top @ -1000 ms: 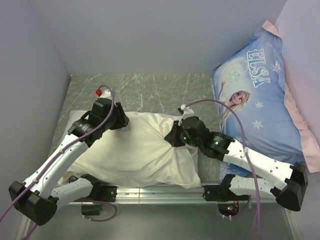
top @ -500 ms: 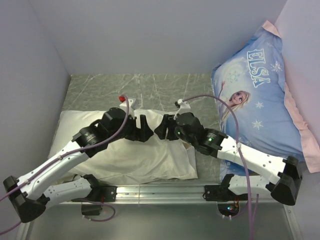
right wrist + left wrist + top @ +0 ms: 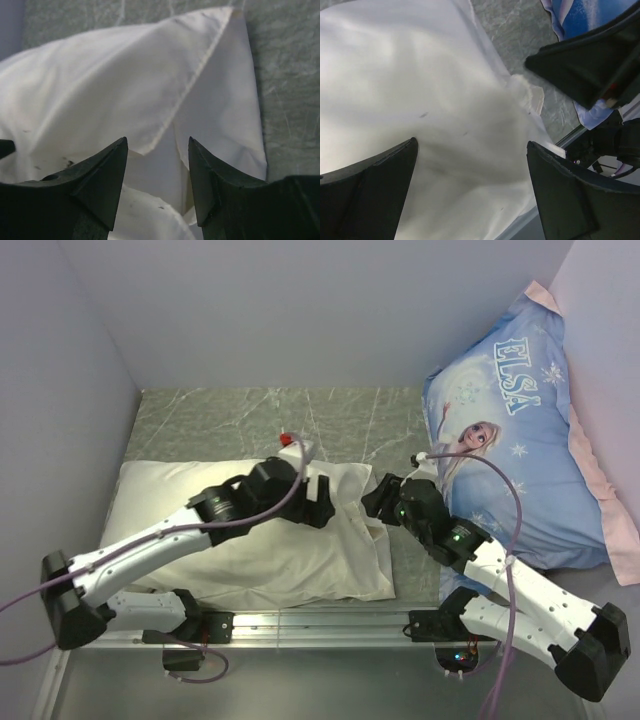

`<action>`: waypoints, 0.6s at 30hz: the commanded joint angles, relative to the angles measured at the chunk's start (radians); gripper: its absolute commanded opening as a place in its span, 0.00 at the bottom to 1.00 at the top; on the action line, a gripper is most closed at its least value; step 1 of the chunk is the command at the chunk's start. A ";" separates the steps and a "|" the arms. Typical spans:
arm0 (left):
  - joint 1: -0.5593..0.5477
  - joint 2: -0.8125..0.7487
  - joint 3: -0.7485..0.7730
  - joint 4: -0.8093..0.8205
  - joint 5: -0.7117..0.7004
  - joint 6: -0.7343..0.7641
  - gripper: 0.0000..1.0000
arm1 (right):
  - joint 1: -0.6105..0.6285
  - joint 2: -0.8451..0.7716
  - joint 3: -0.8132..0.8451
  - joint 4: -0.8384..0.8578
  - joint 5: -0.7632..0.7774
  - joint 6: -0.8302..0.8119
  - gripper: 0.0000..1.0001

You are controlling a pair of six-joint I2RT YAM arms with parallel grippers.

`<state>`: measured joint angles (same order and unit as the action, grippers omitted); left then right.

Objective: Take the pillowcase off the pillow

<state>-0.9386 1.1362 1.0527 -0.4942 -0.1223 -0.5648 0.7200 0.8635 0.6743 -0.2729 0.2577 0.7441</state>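
Pillowcase (image 3: 285, 562) under left end effector (image 3: 321, 503)

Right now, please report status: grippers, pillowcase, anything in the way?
Left gripper open, right gripper open, both empty. Pillowcase rumpled on table, not held. Blue pillow at right, apart from it.

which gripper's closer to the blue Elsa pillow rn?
Right. The right gripper hangs over the pillowcase at its end toward the Elsa pillow; the left gripper sits farther left, over the fabric's right part.
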 commanded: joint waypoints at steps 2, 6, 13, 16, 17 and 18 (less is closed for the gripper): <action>-0.083 0.160 0.168 0.006 -0.134 0.049 0.97 | -0.016 0.009 -0.045 0.057 -0.066 0.029 0.58; -0.124 0.293 0.251 -0.015 -0.195 0.065 0.97 | -0.030 0.019 -0.100 0.115 -0.132 0.028 0.58; -0.195 0.404 0.336 -0.162 -0.355 0.019 0.30 | -0.033 0.006 -0.191 0.216 -0.273 0.037 0.65; -0.204 0.350 0.259 -0.198 -0.387 -0.043 0.01 | -0.037 0.020 -0.208 0.204 -0.259 0.035 0.65; -0.203 0.326 0.238 -0.198 -0.393 -0.056 0.00 | -0.040 0.034 -0.214 0.201 -0.262 0.034 0.64; -0.203 0.279 0.216 -0.207 -0.395 -0.070 0.00 | -0.044 0.042 -0.219 0.199 -0.262 0.032 0.64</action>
<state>-1.1343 1.5131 1.3102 -0.6296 -0.4492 -0.5705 0.6899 0.8856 0.4690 -0.1146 0.0086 0.7731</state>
